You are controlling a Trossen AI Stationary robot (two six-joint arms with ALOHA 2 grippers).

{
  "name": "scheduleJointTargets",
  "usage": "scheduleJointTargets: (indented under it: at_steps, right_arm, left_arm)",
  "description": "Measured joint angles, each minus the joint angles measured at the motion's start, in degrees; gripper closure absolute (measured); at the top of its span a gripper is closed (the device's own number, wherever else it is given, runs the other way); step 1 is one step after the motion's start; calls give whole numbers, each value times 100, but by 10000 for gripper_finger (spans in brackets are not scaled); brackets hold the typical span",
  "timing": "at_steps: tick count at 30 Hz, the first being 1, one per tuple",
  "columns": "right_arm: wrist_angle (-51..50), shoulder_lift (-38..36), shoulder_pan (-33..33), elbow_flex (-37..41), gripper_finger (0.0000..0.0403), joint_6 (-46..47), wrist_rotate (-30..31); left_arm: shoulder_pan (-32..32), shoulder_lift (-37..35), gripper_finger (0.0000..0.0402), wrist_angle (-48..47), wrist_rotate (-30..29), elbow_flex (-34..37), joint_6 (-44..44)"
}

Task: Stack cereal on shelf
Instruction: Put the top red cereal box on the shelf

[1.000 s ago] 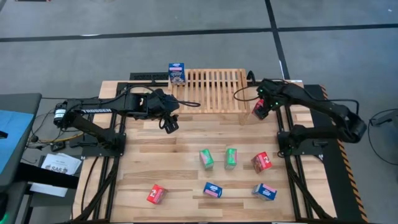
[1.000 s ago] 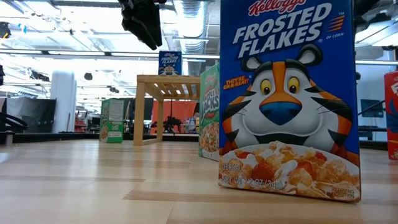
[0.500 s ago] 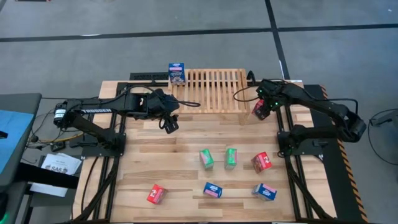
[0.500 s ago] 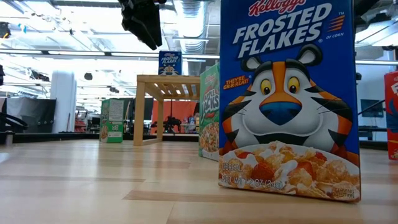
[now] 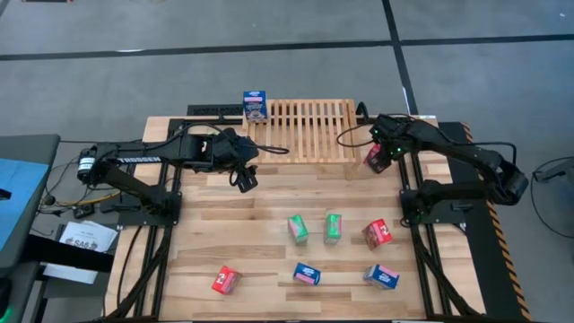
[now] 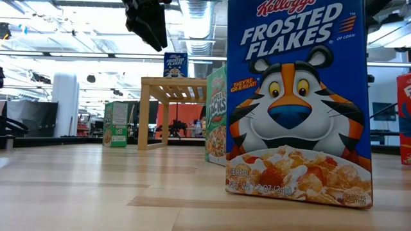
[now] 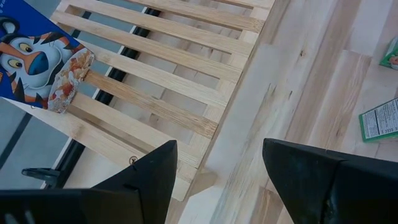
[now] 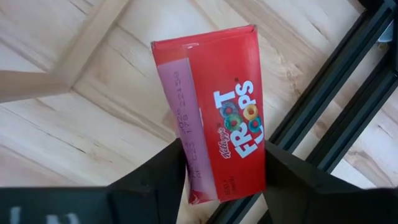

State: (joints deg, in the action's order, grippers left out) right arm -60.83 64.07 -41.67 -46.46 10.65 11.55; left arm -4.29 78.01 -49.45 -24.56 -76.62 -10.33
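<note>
Right jaws (image 8: 221, 180) just closed on red box (image 8: 217, 112).

Pale plank desk (image 5: 269, 229): wood, matt, visible grain and seams, faint sheen in low view. Slatted shelf (image 5: 305, 121), upper centre of high frame: light unfinished wood, smooth, matt. Frosted Flakes box (image 6: 298, 96), right half of low frame: printed cardboard, slightly glossy. Froot Loops box (image 8: 217, 112), centre of right wrist frame: red printed cardboard, satin, creased edges. Right tool (image 8: 217, 180), lower edge of that frame: dark matt plastic-looking fingers against box sides. Left tool (image 7: 217, 180): same dark matt finish. Desk frame rails (image 5: 421, 260): black metal, matt. Floor (image 5: 179, 81), upper part of high frame: grey, flat, dull.
</note>
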Motion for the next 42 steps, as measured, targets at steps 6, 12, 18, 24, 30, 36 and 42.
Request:
scheduleJointTargets:
  at_steps: [6,12,18,24,30,36,42]
  right_arm:
    - [-513,0,0,-336,197,155,-7]
    - [-901,0,0,-1115,197,241,15]
    - [-1285,-2,2,-2019,197,254,389]
    - [-1457,-2,-10,-2865,198,148,839]
    - [-917,-2,-11,-3533,198,-666,841]
    - [278,0,31,-3794,198,-2140,786]
    - [1485,57,259,-3799,198,-3744,771]
  left_arm:
    - [1,-1,175,0,0,0,0]
    - [1,0,175,1,0,0,0]
    - [1,1,175,2,0,0,0]
    - [-1,1,175,2,0,0,0]
    - [1,1,175,2,2,0,0]
    - [1,1,175,2,2,0,-46]
    - [-1,1,175,2,1,0,-46]
